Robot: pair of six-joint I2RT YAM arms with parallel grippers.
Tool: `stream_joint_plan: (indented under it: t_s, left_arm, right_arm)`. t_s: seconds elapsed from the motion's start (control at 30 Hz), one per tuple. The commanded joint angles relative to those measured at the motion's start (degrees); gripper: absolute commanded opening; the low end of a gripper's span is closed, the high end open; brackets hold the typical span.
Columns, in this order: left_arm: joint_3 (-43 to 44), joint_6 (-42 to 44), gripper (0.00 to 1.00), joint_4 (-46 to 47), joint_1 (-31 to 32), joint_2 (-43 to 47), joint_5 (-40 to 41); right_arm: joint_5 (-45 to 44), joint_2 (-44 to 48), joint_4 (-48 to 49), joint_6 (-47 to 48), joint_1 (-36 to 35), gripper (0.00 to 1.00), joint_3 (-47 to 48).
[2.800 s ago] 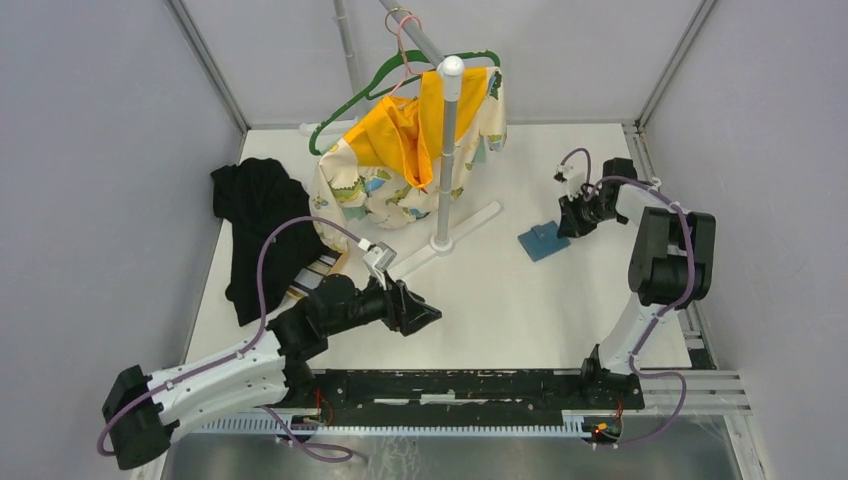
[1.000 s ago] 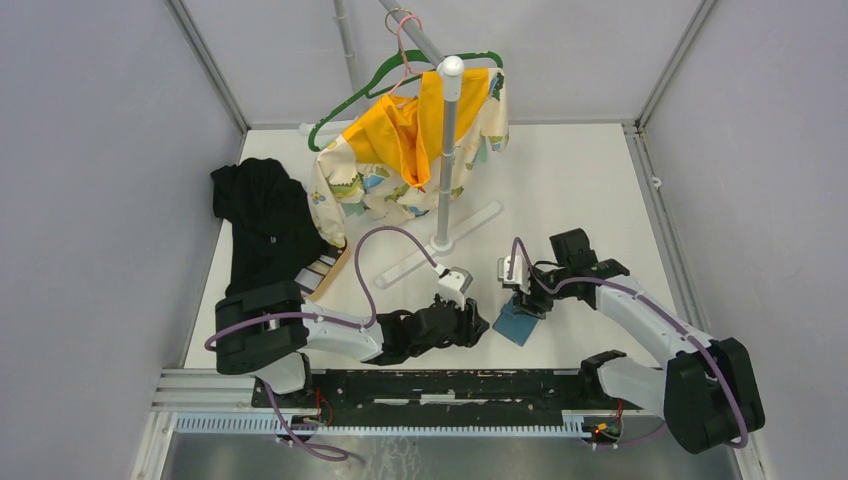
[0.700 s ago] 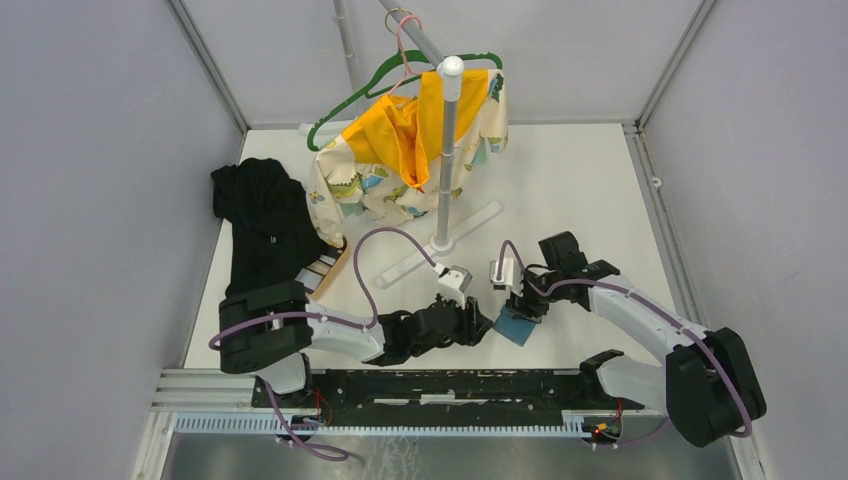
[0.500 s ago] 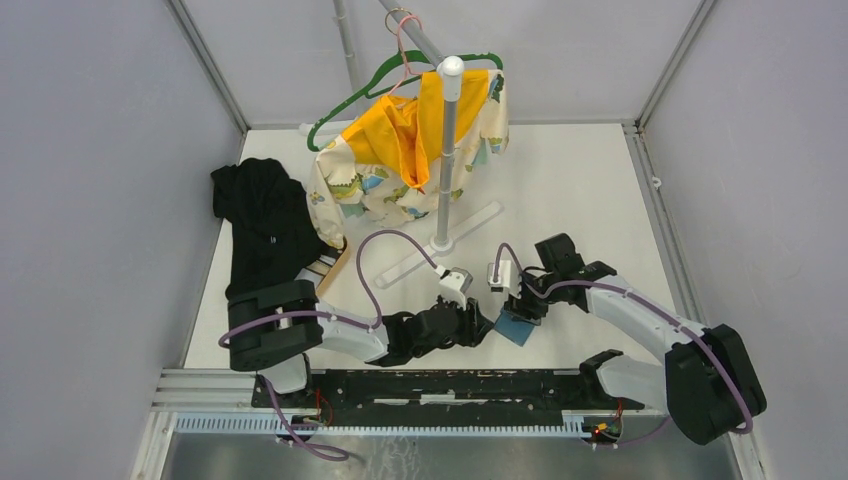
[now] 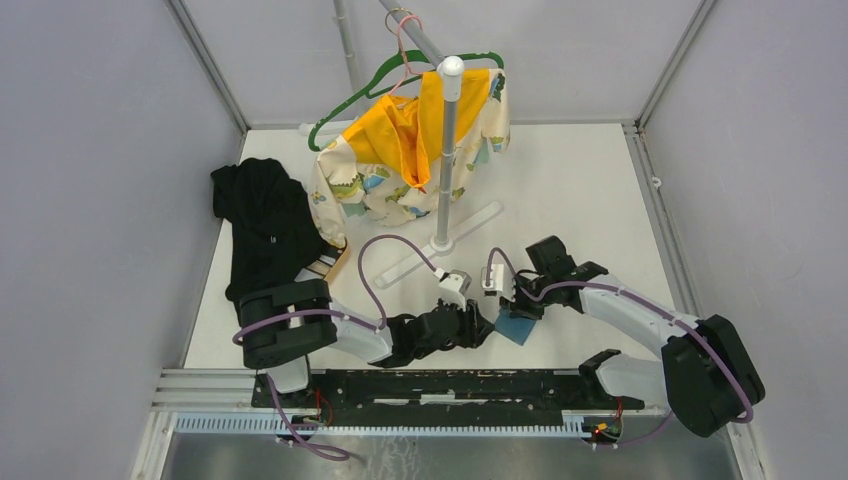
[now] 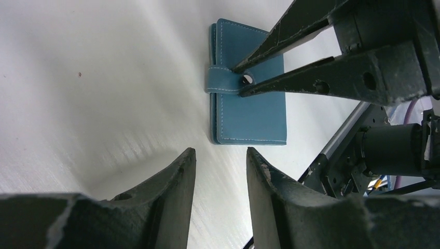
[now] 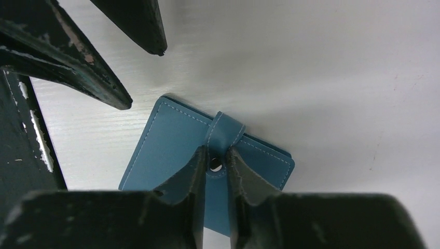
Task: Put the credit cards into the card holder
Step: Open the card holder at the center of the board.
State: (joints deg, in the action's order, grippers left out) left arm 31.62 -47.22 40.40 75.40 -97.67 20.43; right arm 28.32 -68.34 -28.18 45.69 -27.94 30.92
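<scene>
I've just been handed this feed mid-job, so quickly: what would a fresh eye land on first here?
Both grippers meet near the front centre of the table over the blue card holder: the right gripper pinches its snap tab, and the left gripper hovers open just beside it. Behind them a yellow patterned garment hangs on a rack, and a black cloth lies at the far left.

Teal card holder (image 6: 249, 111) lies closed, flat, well apart from credit cards (image 5: 318, 267).
</scene>
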Motion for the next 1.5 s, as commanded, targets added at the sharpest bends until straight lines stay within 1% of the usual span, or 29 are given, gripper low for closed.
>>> stream_joint_plan:
  t_s: [0.0, 0.07, 0.13, 0.2, 0.37, 0.4, 0.43, 0.47, 0.53, 0.6, 0.63, 0.9, 1.0, 1.13, 1.17, 1.2, 1.33, 1.4, 1.47]
  left_arm:
    - [-0.8, -0.8, 0.47, 4.5, -0.6, 0.2, -0.5]
    - [-2.8, 0.6, 0.49, 6.4, -1.9, 1.5, -3.0]
    - [-5.4, 1.0, 0.53, 9.3, -3.8, 3.0, -6.4]
    - [-7.5, 1.0, 0.55, 13.0, -5.4, 3.7, -10.2]
    - [-9.7, 0.2, 0.60, 22.7, -6.9, 1.8, -16.9]
    - [-9.9, -0.6, 0.65, 24.1, -7.0, 1.1, -17.4]
    - [-10.0, -1.4, 0.77, 25.4, -7.3, 0.1, -17.8]
    - [-10.2, -2.4, 0.83, 26.4, -7.9, -0.6, -18.1]
    - [-11.4, -4.6, 0.91, 30.4, -8.9, -1.9, -18.6]
    - [-13.6, -7.4, 0.99, 37.2, -9.8, -3.2, -18.8]
    - [-14.7, -8.6, 1.00, 39.9, -10.4, -4.0, -19.2]
    - [-14.1, -16.8, 1.00, 52.7, -11.1, -12.0, -21.5]
    - [-13.3, -17.3, 0.99, 52.5, -10.9, -12.5, -20.9]
    - [-11.8, -17.2, 0.95, 47.7, -10.9, -11.4, -20.6]
    - [-11.1, -17.1, 0.93, 46.5, -10.7, -11.2, -20.6]
    - [-10.5, -17.1, 0.85, 45.2, -10.6, -11.2, -19.9]
    - [-8.4, -17.8, 0.64, 41.5, -10.4, -11.6, -18.9]
    - [-7.5, -17.9, 0.62, 39.1, -10.2, -11.7, -18.7]
    - [-7.1, -17.7, 0.56, 37.7, -9.9, -11.6, -18.6]
  right_arm:
    - [-1.3, 0.1, 1.7, -2.5, -0.3, 0.17, 1.2]
    - [0.6, 1.1, 2.0, -3.4, -0.1, 0.14, 1.8]
    - [3.7, 2.1, 2.2, -3.8, 0.3, 0.11, 2.0]
    - [6.6, 2.8, 2.2, -4.0, 0.7, 0.08, 2.3]
    - [12.5, 4.3, 2.4, -3.9, 2.6, 0.05, 2.6]
    - [13.9, 4.9, 2.6, -3.9, 3.0, 0.04, 2.5]
    - [14.7, 5.4, 3.1, -3.8, 3.2, 0.04, 2.4]
    - [15.1, 6.1, 3.8, -4.0, 3.2, 0.03, 2.1]
    - [14.9, 7.3, 5.7, -4.8, 3.5, 0.03, 1.4]
    - [15.2, 8.6, 7.2, -5.3, 3.7, 0.03, 0.5]
    - [15.4, 9.2, 7.9, -5.7, 3.7, 0.02, 0.2]
    - [17.1, 8.6, 9.9, -6.4, 3.8, 0.00, -0.4]
    - [16.4, 9.2, 10.4, -6.6, 3.9, 0.00, -0.8]
    - [15.8, 10.0, 11.4, -6.8, 3.8, 0.00, -1.6]
    - [16.0, 10.1, 11.6, -6.9, 3.8, 0.00, -1.7]
    - [16.1, 10.2, 11.8, -7.0, 3.8, 0.00, -1.9]
    - [16.5, 10.8, 12.9, -7.3, 3.7, 0.00, -2.5]
    - [16.5, 11.3, 13.7, -7.5, 3.7, 0.00, -2.9]
    - [16.2, 11.7, 14.3, -8.1, 3.7, 0.00, -3.4]
